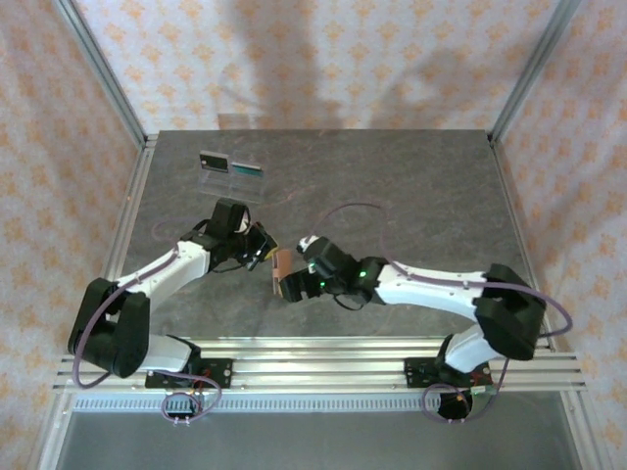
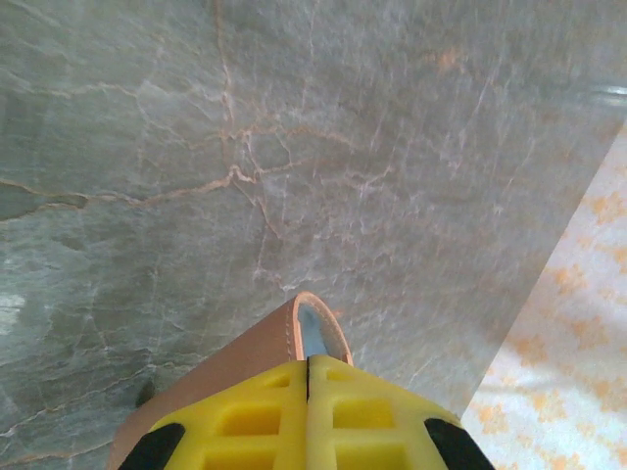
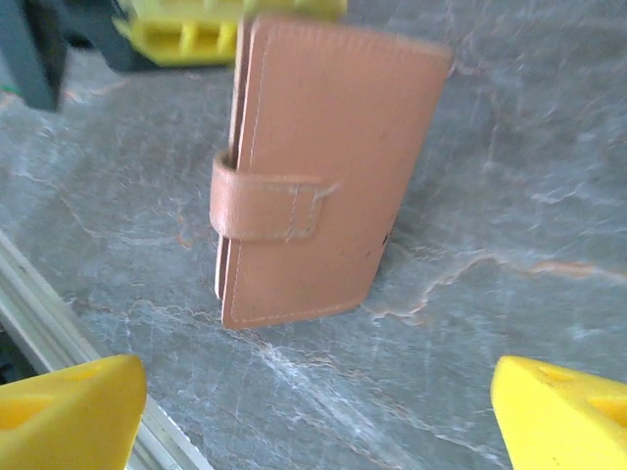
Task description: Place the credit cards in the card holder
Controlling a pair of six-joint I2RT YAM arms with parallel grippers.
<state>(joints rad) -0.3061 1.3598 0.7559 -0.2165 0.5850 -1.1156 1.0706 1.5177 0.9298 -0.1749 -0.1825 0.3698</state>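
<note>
Card holder (image 3: 328,166) is held up off the table (strap closed across its front). Left claw (image 2: 309,377) is pinched tight on its top edge. Right claw (image 3: 313,421) sits just in front of it, spread wide and holding nothing. Black card (image 1: 213,161) and teal card (image 1: 247,171) lie side by side well beyond the holder, on its far side. The holder looks light and is soft leather, so it will likely flex and tip; the strap tab is the place to grab. The cards look thin, stiff and slick, so take them by an edge.
</note>
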